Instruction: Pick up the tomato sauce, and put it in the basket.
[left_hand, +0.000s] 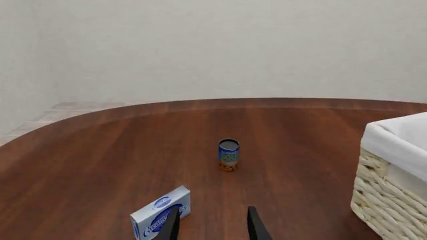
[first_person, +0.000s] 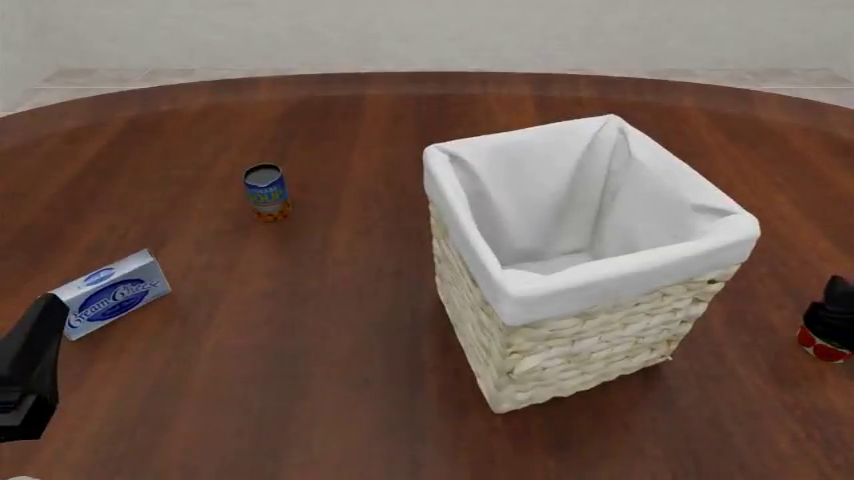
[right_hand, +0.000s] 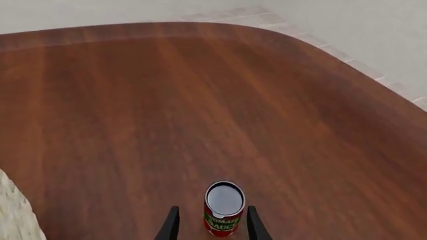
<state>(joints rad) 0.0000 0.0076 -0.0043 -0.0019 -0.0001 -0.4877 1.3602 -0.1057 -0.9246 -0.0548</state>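
left pincer (left_hand: 212, 225) open, holds nothing, near box (first_person: 112, 292) and blue can (first_person: 267, 192) | basket (first_person: 587, 375) mid desk (first_person: 334, 380) | red sauce can (right_hand: 224, 209) upright at far right, just beyond open right pincer (right_hand: 212, 224) tips, not squeezed yet | only right wrist view shows that gap

Both grippers low, fingers apart: left gripper (left_hand: 212, 225), right gripper (right_hand: 209, 225).
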